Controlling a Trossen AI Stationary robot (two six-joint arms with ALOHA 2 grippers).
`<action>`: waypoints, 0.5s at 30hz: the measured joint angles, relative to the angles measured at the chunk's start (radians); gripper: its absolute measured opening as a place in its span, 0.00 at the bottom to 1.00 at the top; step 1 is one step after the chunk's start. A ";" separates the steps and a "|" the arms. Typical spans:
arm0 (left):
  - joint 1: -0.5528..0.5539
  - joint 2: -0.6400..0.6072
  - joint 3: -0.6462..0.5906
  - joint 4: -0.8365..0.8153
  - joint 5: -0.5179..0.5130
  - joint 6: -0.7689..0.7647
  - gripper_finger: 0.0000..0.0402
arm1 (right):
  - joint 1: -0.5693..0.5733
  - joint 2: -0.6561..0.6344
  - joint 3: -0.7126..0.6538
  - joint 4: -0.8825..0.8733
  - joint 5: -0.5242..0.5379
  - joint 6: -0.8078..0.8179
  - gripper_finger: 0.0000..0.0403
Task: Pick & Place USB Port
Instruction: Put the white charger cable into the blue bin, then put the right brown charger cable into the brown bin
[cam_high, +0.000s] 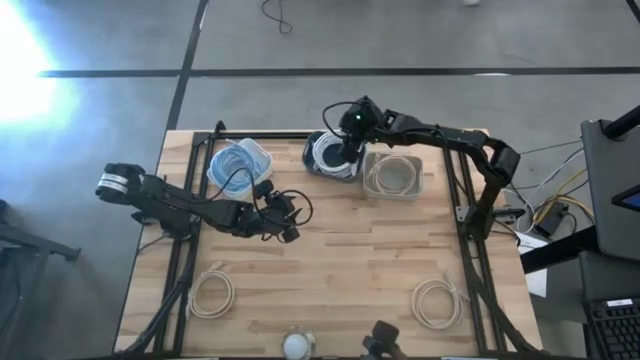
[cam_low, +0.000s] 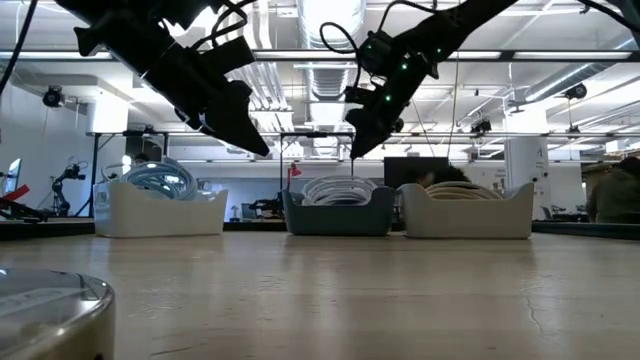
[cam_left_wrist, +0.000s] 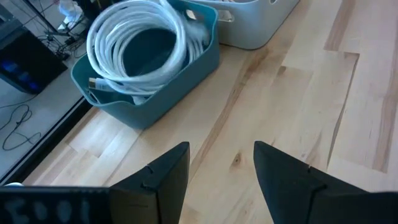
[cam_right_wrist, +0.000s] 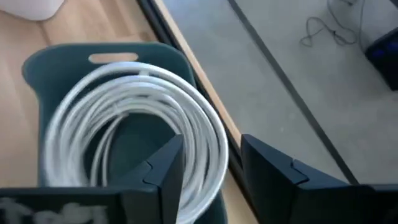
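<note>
The right tool (cam_high: 343, 148) is hovering with fingers parted and empty over the teal bin (cam_high: 311, 152) at 12 o'clock, the white coiled USB cable (cam_right_wrist: 134, 118) lying inside. Placing looks done; next, lifting clear. Left tool (cam_high: 285, 222) is waiting wide, mid-desk (cam_high: 350, 260).

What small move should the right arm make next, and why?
Probably lift straight up. The right pincer hangs open above the dark teal plastic bin, and the coiled white cable lies inside it, apparently released.
</note>
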 joint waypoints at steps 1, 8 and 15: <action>0.000 0.000 0.000 0.000 0.000 0.000 0.49 | 0.000 0.000 0.011 -0.023 0.001 0.000 0.40; 0.000 0.000 0.000 0.000 0.000 0.000 0.49 | 0.035 -0.002 0.082 -0.177 -0.006 0.056 0.44; 0.000 0.000 0.000 0.000 0.001 0.001 0.49 | 0.143 -0.010 0.111 -0.377 -0.021 0.148 0.42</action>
